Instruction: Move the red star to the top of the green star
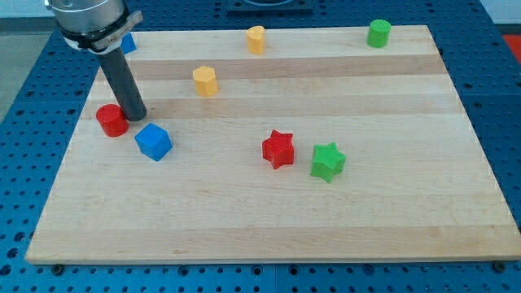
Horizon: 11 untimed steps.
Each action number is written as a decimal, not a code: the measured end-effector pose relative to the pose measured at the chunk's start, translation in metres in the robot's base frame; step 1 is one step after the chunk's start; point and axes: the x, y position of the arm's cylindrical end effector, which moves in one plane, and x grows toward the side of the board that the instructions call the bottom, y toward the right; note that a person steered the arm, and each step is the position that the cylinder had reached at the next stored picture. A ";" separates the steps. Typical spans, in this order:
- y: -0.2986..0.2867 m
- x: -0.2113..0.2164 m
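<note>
The red star [278,149] lies on the wooden board [244,220] a little right of the middle. The green star [327,161] lies just to its right and slightly lower, with a small gap between them. My tip [135,115] is at the view's left, far from both stars. It stands between the red cylinder [111,120] on its left and the blue cube [153,142] at its lower right, close to both.
A yellow block [205,80] sits at upper middle-left and another yellow block [256,39] near the top edge. A green cylinder [378,33] stands at the top right. A blue block [128,43] is partly hidden behind the arm at the top left.
</note>
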 end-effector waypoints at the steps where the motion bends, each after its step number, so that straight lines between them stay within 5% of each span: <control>1: 0.023 0.000; 3: 0.091 0.000; 5: 0.114 0.079; 9: 0.271 0.085; 11: 0.224 0.065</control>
